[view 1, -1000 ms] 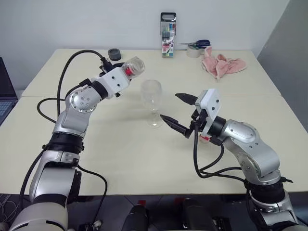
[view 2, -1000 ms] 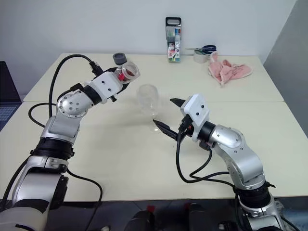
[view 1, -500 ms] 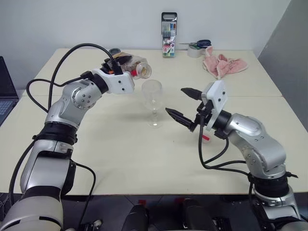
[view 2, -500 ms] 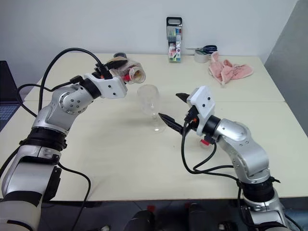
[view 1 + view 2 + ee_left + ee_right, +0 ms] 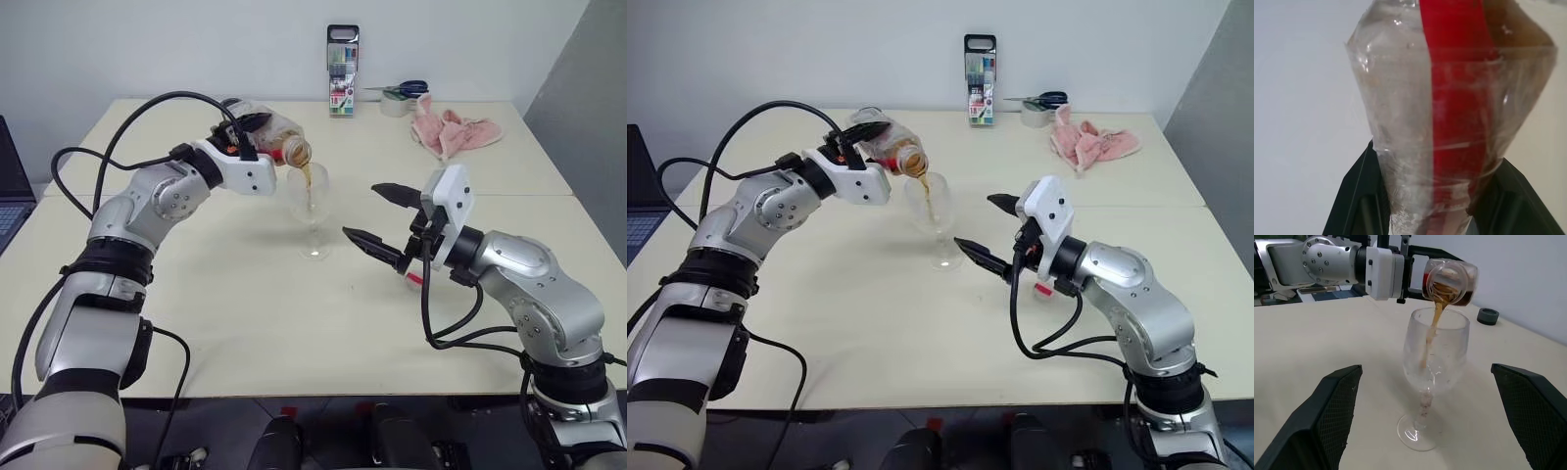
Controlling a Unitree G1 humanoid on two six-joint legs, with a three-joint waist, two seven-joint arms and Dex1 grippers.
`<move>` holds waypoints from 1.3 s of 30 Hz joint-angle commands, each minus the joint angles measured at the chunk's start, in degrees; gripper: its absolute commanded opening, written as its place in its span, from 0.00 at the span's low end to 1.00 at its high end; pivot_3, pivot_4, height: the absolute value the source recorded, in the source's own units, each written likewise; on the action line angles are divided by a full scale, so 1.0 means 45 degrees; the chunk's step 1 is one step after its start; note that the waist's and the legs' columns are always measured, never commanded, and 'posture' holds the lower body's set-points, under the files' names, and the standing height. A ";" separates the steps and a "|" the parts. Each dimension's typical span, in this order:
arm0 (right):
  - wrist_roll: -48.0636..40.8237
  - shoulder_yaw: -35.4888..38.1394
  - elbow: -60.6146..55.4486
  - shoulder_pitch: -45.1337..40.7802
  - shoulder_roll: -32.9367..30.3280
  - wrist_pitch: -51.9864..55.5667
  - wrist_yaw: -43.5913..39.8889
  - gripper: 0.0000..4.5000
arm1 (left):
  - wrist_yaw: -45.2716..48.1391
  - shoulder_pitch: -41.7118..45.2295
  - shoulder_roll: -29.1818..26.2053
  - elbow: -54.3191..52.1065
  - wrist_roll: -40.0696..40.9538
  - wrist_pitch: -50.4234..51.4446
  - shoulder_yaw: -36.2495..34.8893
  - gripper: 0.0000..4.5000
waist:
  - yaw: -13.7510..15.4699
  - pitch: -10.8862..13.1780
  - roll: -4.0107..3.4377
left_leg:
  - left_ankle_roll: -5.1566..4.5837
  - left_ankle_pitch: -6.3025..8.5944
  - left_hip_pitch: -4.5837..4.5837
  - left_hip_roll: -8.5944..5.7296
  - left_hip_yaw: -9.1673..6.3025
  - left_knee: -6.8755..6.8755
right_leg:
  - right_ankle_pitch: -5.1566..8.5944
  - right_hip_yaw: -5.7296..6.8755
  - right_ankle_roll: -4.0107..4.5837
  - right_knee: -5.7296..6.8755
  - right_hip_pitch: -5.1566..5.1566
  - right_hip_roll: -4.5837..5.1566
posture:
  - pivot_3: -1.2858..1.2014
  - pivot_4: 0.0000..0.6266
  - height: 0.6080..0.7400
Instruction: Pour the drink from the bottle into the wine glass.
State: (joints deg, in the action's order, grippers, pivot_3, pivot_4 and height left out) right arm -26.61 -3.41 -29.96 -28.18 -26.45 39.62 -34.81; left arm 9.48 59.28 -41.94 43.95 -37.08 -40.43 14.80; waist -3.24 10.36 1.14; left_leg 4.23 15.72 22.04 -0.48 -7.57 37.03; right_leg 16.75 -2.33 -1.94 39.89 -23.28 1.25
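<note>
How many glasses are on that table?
1. A clear stemmed wine glass stands mid-table, under the tilted clear plastic bottle pouring amber drink into it. None seems hidden.

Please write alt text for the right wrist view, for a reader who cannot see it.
A tilted bottle, held by the left gripper, pours a brown drink into a wine glass standing on a beige table. The right gripper's black fingers stand open on either side of the glass.

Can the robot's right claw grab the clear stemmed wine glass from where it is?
Probably yes. The open right gripper faces the clear stemmed wine glass, with bare table between them.
</note>
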 commanded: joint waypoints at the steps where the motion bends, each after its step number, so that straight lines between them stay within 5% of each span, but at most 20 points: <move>1: -0.0082 0.0102 -0.0410 -0.0016 -0.0049 -0.0319 -0.0007 1.00 | -0.0665 0.0730 -0.0308 0.0127 -0.0190 -0.0237 -0.0021 0.38 | 0.0000 0.0000 0.0000 | 0.0000 0.0000 -0.0001 0.0000 0.0001 0.0000 | 0.0000 0.0000 0.0000 0.0001 0.0000 0.0000 | 0.52 0.24 1.00; 39: 0.0477 -0.0940 -0.1027 0.0467 0.1404 -0.0732 0.1689 1.00 | -0.2508 0.2410 -0.0553 0.2249 -0.1319 -0.1161 0.1104 0.38 | -0.0008 0.0000 0.0000 | 0.0003 -0.0002 -0.0001 -0.0002 0.0000 0.0004 | 0.0000 0.0002 -0.0001 0.0009 -0.0001 0.0001 | 0.52 0.24 1.00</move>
State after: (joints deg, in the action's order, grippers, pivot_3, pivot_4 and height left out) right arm -25.21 -7.46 -32.51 -25.72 -20.60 38.03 -27.74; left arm -0.58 67.74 -43.08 54.63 -43.22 -45.46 20.03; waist -3.27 10.36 1.15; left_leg 4.25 15.71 22.04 -0.49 -7.56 37.05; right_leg 16.75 -2.32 -1.95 39.93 -23.29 1.25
